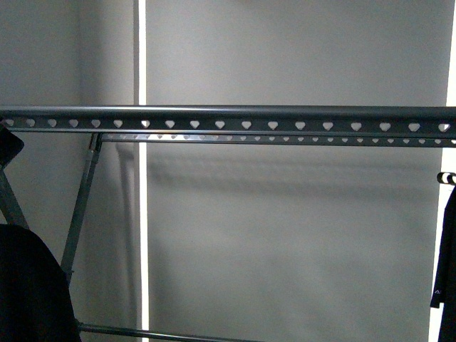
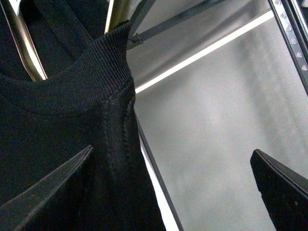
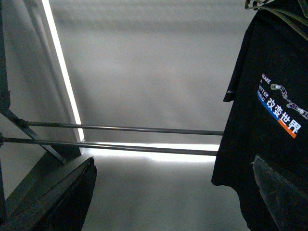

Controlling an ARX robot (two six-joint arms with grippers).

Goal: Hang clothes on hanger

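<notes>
one drying rack (image 1: 228, 112) with two heart-punched top rails (image 1: 285, 140) and two thin lower bars (image 3: 125, 129); two black garments in the front view, a left garment (image 1: 28, 285) and a right garment (image 1: 447, 263); one printed black t-shirt (image 3: 260, 125); two small metal hangers (image 2: 23, 43)

Both ends of the rack (image 1: 285, 112) are cut off; the T-shirt (image 3: 250, 144) runs off-frame, small print unreadable.
</notes>
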